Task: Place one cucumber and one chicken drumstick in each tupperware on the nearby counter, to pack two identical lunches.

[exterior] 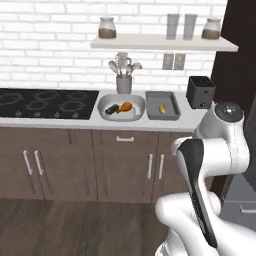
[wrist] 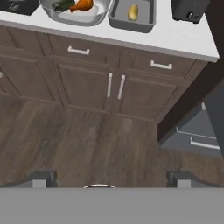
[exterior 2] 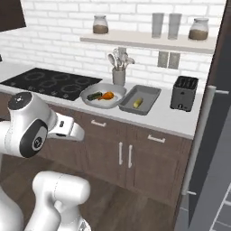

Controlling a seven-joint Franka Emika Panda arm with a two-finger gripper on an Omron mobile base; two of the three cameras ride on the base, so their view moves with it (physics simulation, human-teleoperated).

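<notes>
- A long pale counter (exterior: 75,121) on brown cabinets runs below a white brick wall.
- The round basin (exterior: 120,108) holds a dark cucumber (exterior: 111,108) and an orange drumstick (exterior: 125,106).
- The grey tray (exterior: 162,105) beside it holds only a pale cucumber (exterior: 162,108).
- The gripper (wrist: 109,180) is spread wide with nothing in it, well back from the counter.
- One lunch looks packed; I think the next move is to fetch the second drumstick for the tray.

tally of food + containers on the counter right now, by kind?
cucumbers: 2, dark green in the pale basin, yellow-green in the grey tray
chicken drumsticks: 1, orange, in the basin
tupperware: 2, pale basin, grey tray
total: 5
</notes>
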